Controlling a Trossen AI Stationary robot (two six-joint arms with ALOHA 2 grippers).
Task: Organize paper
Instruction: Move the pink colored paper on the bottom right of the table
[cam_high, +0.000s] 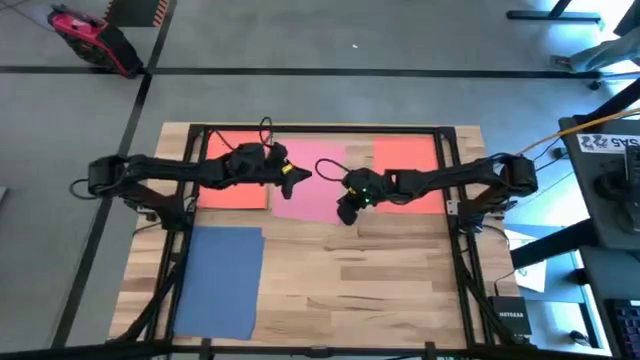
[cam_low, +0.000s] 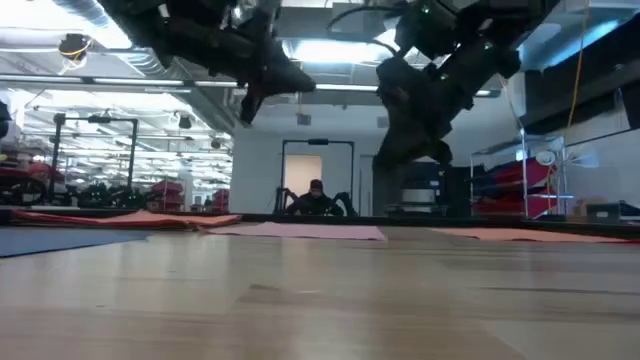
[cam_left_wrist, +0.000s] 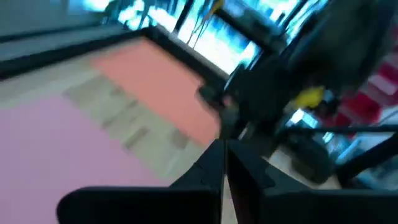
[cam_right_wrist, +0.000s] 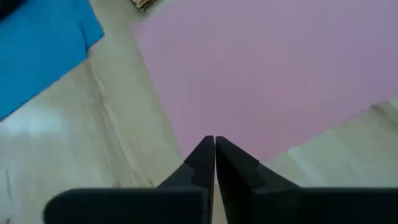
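Note:
Four sheets of paper lie flat on the wooden table. An orange sheet (cam_high: 232, 190) is at the far left, a pink sheet (cam_high: 305, 198) in the far middle, a second orange sheet (cam_high: 405, 160) at the far right, and a blue sheet (cam_high: 220, 280) at the near left. My left gripper (cam_high: 303, 172) is shut and hangs above the pink sheet's far part (cam_left_wrist: 43, 149). My right gripper (cam_high: 346, 214) is shut too, above the pink sheet's near right corner (cam_right_wrist: 267, 68). In the low view both grippers (cam_low: 247, 112) (cam_low: 380, 165) hang clear of the table.
Dark frame rails (cam_high: 455, 230) run along the table's left, right and far edges. Bare wood (cam_high: 370, 290) fills the near middle and near right. A red device (cam_high: 90, 40) lies on the floor beyond the far left corner. A person (cam_low: 316, 198) sits far behind the table.

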